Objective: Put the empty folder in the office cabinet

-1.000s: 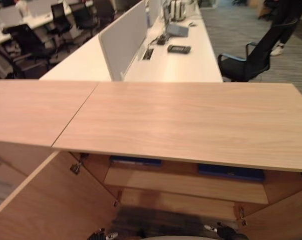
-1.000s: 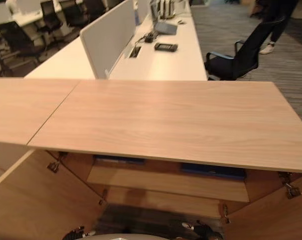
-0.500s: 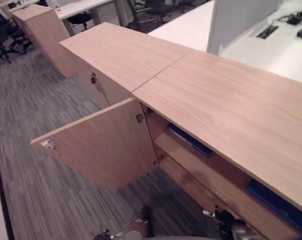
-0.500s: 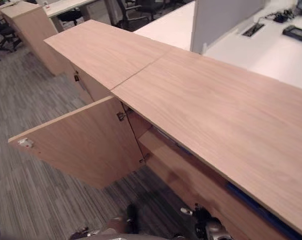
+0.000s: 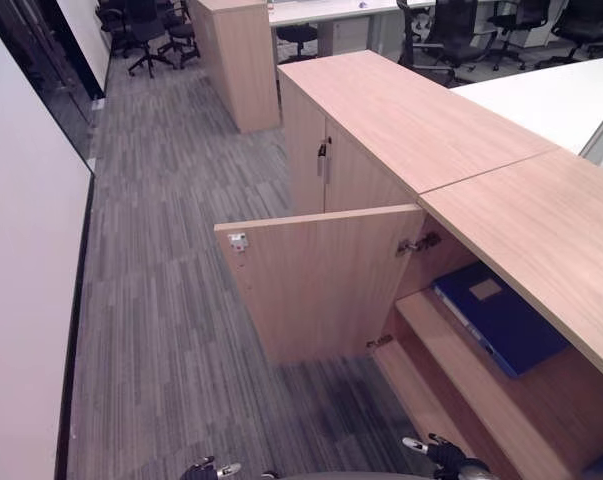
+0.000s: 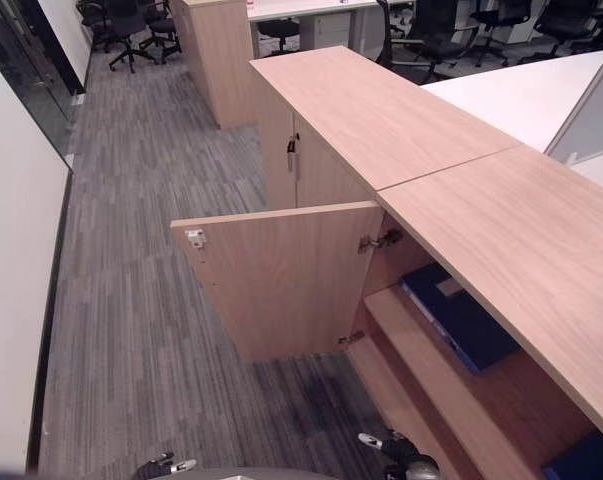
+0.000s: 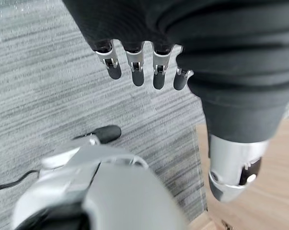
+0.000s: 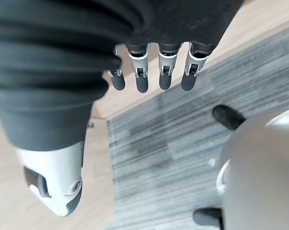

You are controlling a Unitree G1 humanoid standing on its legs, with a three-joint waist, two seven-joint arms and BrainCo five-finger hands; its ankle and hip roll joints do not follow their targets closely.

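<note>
Above the grey striped carpet [image 7: 63,91], the left hand [image 7: 134,62] is hanging with its fingers straight and relaxed, holding nothing. The right hand [image 8: 154,67] is hanging the same way, fingers loose and empty, near the edge of the wooden cabinet [image 5: 501,200]. The cabinet door [image 5: 316,280] is standing wide open. Inside, a blue folder [image 5: 501,320] is lying flat on the upper shelf [image 5: 451,350]. Beyond the cabinet, black office chairs [image 5: 146,25] are standing close together.
</note>
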